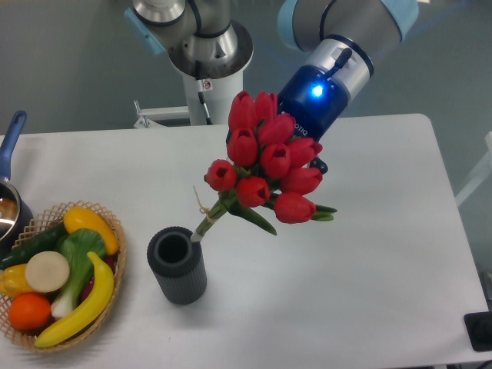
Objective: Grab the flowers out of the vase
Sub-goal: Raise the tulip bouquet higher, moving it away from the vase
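Observation:
A bunch of red tulip flowers [265, 165] with green leaves and twine-tied stems hangs tilted in the air, its stem tips just up and right of the vase's mouth and outside it. The vase [177, 265], a dark grey ribbed cylinder, stands upright on the white table with an empty mouth. My gripper [309, 160] sits behind the blooms with its blue light on. The buds hide its fingers, and it carries the bunch.
A wicker basket [115, 231] of fruit and vegetables sits at the table's front left. A blue-handled pot [11, 142] pokes in at the left edge. The robot's base column [207, 84] stands at the back behind the table.

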Robot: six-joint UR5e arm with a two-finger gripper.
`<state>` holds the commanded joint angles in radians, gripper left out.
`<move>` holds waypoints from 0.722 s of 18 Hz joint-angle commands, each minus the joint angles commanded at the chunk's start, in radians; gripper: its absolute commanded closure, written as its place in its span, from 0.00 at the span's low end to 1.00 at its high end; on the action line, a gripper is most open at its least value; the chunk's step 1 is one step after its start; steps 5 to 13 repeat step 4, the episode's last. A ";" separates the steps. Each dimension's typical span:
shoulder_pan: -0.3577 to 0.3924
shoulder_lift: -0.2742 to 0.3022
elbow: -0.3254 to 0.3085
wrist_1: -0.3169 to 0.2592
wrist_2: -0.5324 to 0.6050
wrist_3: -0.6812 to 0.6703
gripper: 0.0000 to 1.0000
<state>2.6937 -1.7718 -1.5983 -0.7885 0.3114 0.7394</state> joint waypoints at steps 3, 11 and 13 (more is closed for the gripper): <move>0.014 0.005 -0.002 0.000 -0.002 -0.002 0.56; 0.014 0.005 -0.002 0.000 -0.002 -0.002 0.56; 0.014 0.005 -0.002 0.000 -0.002 -0.002 0.56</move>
